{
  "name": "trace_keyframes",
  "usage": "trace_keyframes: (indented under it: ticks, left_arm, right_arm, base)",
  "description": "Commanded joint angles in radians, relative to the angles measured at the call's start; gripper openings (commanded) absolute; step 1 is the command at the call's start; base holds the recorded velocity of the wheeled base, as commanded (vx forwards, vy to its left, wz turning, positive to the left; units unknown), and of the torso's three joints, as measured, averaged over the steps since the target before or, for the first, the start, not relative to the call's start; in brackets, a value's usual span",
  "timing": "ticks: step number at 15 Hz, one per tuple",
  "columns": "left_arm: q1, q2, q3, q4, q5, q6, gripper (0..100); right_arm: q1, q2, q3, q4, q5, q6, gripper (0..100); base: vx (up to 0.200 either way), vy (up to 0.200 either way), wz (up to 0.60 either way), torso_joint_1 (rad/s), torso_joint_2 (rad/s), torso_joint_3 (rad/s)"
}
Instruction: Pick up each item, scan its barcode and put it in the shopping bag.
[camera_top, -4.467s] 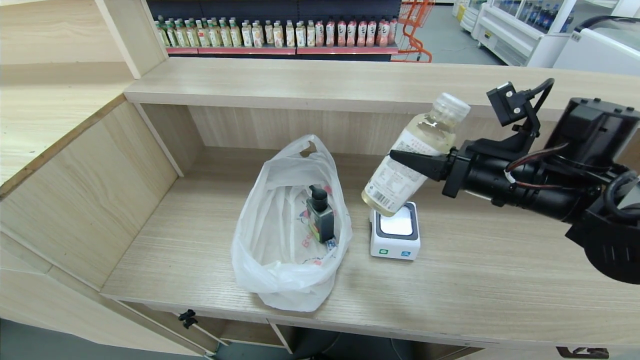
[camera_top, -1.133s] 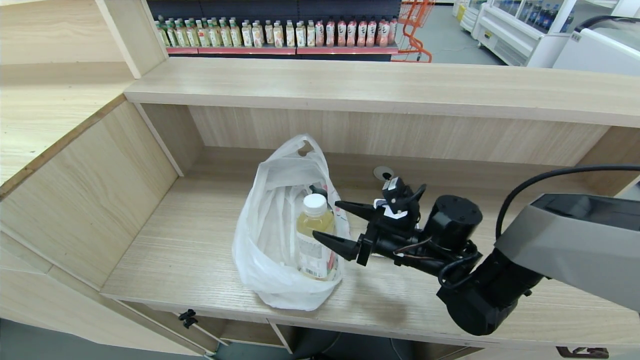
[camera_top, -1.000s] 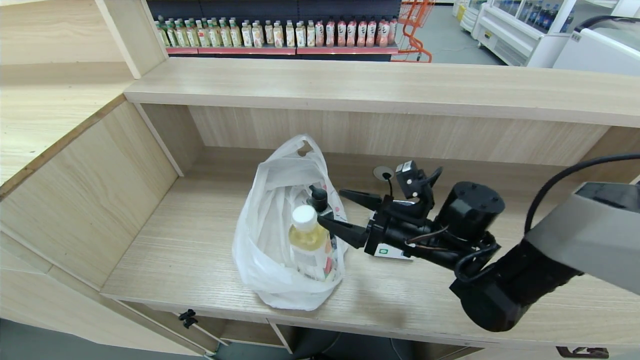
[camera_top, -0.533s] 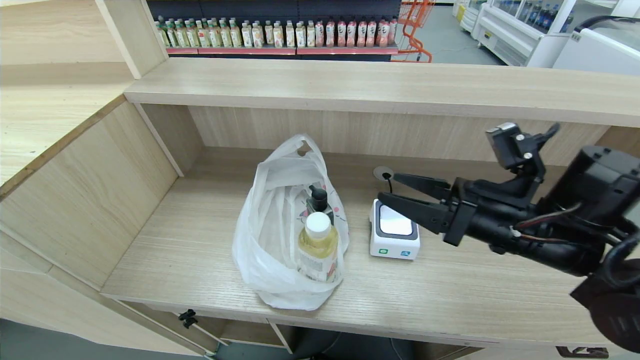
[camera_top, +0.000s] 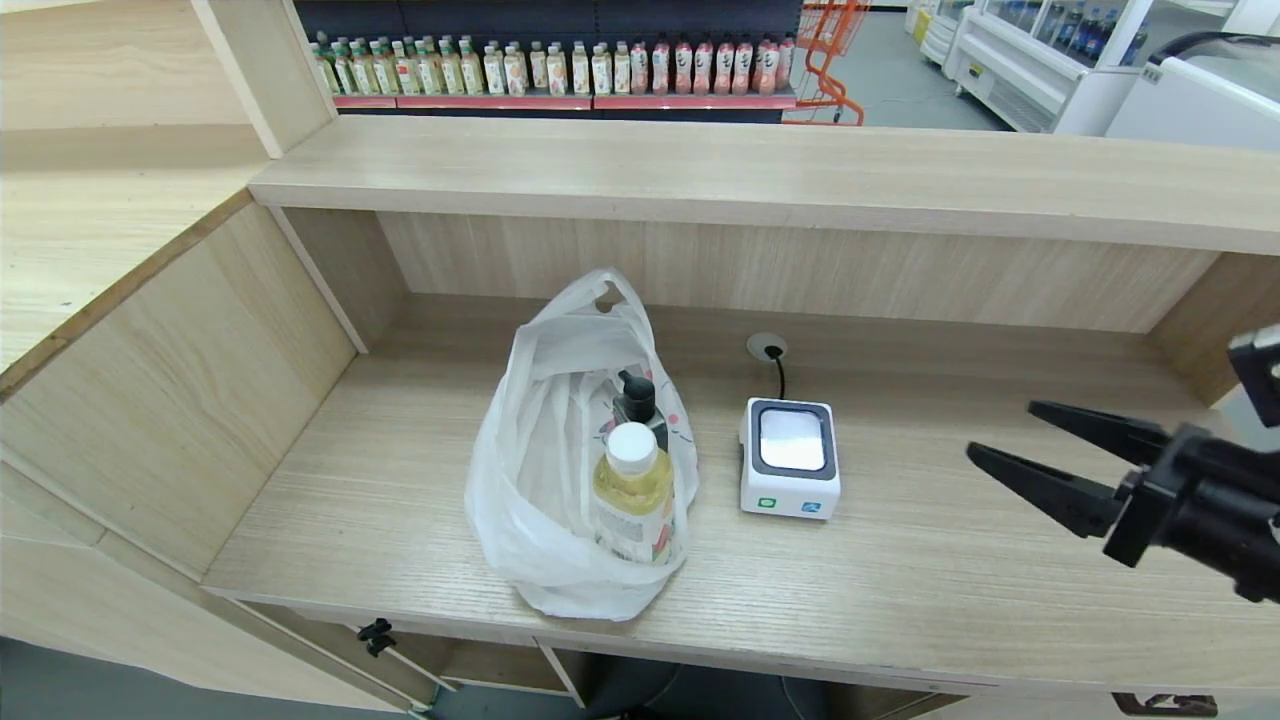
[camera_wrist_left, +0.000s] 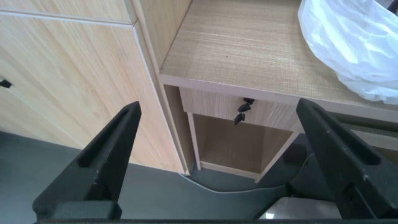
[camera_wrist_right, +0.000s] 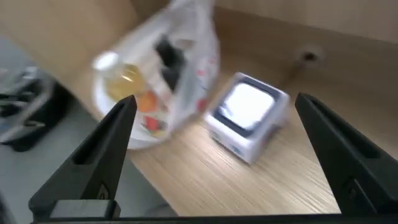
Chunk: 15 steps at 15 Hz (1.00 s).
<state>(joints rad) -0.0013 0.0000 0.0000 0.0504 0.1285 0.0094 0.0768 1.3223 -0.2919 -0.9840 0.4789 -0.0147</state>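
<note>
A drink bottle and pump dispenser are seen inside the shopping bag on the table, beyond the scanner from the right hand, which is spread open and empty; the left hand likewise.

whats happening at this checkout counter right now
A robot is bagging shop items. Its right gripper hangs open and empty over the light wooden counter, right of the small white barcode scanner. The clear white-capped bottle of yellow drink stands inside the white plastic shopping bag, beside a dark pump bottle.
</note>
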Motion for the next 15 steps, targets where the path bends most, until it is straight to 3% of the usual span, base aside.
trace_keyframes:
  ticks: [1, 3, 5, 8, 10, 15]
  left_arm:
    - [0.0, 0.0, 0.0, 0.0, 0.0, 0.0, 100]
    - [0.0, 0.0, 0.0, -0.001, 0.0, 0.0, 100]
    - [0.001, 0.0, 0.0, 0.0, 0.0, 0.0, 100]
    - [0.0, 0.0, 0.0, -0.001, 0.0, 0.0, 100]
    - [0.0, 0.0, 0.0, 0.0, 0.0, 0.0, 100]
    - [0.0, 0.0, 0.0, -0.001, 0.0, 0.0, 100]
  right_arm:
    - [-0.141, -0.235, 0.169, 0.137, -0.257, -0.064, 100]
    - [-0.137, -0.621, 0.229, 0.485, -0.372, -0.033, 100]
    - [-0.126, -0.914, 0.289, 0.686, -0.404, -0.033, 100]
    - [-0.1, -1.293, 0.277, 0.989, -0.401, 0.01, 100]
    - [-0.077, -1.322, 0.292, 0.975, -0.433, -0.051, 100]
    - [-0.077, -1.322, 0.292, 0.983, -0.462, 0.007, 100]
  base:
    - [0.0, 0.0, 0.0, 0.0, 0.0, 0.0]
    - [0.0, 0.0, 0.0, 0.0, 0.0, 0.0]
    - [0.0, 0.0, 0.0, 0.0, 0.0, 0.0]
    - [0.0, 0.0, 0.0, 0.0, 0.0, 0.0]
    - [0.0, 0.0, 0.0, 0.0, 0.0, 0.0]
    - [0.0, 0.0, 0.0, 0.0, 0.0, 0.0]
